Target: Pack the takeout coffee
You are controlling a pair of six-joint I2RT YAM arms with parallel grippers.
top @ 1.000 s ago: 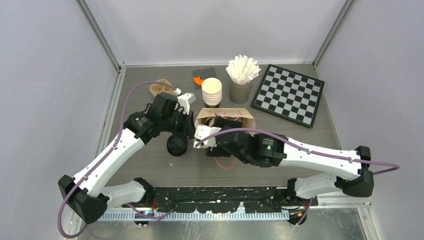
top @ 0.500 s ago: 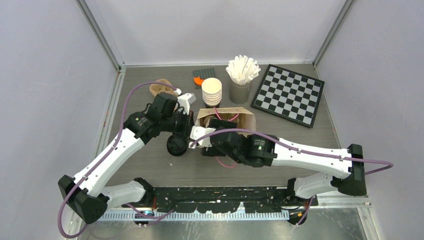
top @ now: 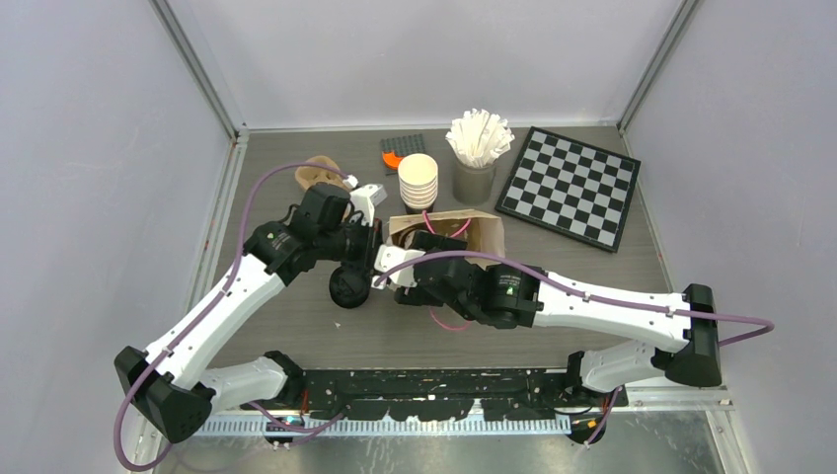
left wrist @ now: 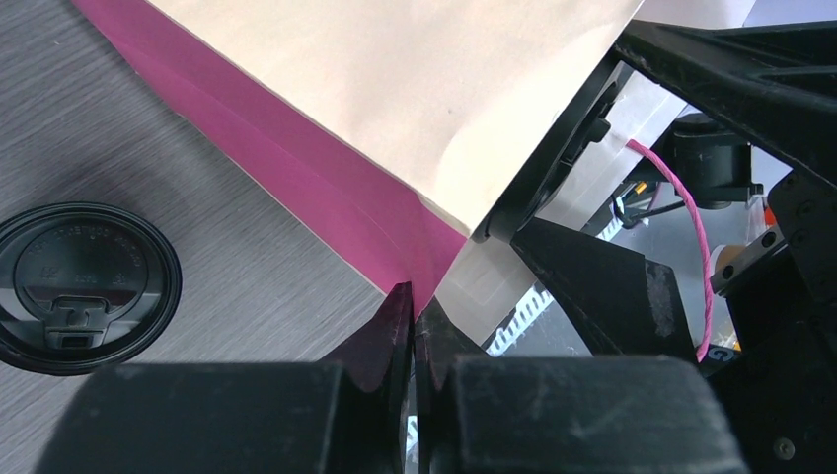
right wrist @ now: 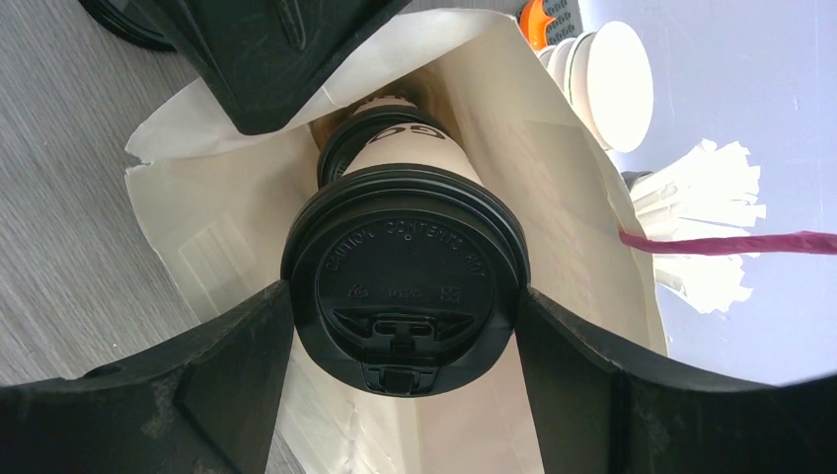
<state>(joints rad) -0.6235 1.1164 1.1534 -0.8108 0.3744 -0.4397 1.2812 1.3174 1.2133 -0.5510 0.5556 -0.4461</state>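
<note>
The right hand (right wrist: 405,331) hugs a cream-white paper cup with a round black plastic lid (right wrist: 405,276) from both sides — just inside the mouth of the light brown paper bag (right wrist: 553,148). The left hand (left wrist: 413,308) is pinched tight on the bag's pink edge.

Changes logged on my feed:

- Right arm (top: 592,301): I have swung it further left over the tabletop (top: 326,336), and its outer elbow now sits further in from the right side.
- Right claw (right wrist: 405,296): it has shifted left and slightly toward the far edge, carrying its lidded coffee cup (right wrist: 405,247) closer to the left claw (left wrist: 415,326).
- Paper bag (top: 484,235): the mouth has changed shape. From above, more pale lining shows and less brown outer wall.
- Left claw: its pinch on the bag edge has tightened a shade.
</note>
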